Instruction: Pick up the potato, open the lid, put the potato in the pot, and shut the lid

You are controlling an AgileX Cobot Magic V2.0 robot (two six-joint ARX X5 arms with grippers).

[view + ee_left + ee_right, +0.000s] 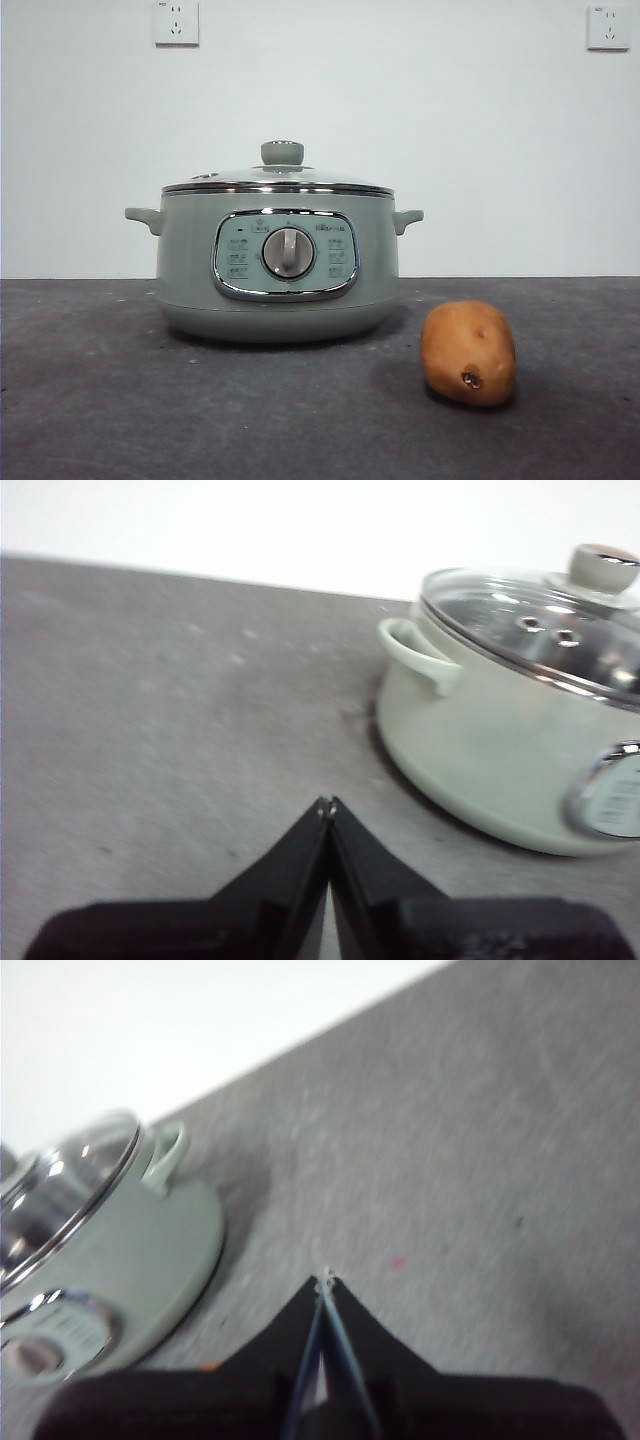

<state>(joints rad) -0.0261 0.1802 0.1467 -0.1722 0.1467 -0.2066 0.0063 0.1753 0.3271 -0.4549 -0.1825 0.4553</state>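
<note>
The pale sage-green pot (278, 262) stands on the dark table, its grey dial facing the front view. The glass lid (280, 180) with its green knob (282, 152) rests shut on the pot. The golden-brown potato (468, 353) lies on the table to the pot's right and nearer the camera, a dark spot on its near end. My left gripper (327, 804) hangs shut over bare table, off the handle side of the pot (500, 750). My right gripper (326, 1279) is shut too, above the table beside the pot (110, 1260). Neither gripper appears in the front view.
A white wall with two sockets (176, 22) (608, 27) stands behind the table. The grey tabletop (100, 400) stretches to both sides of the pot.
</note>
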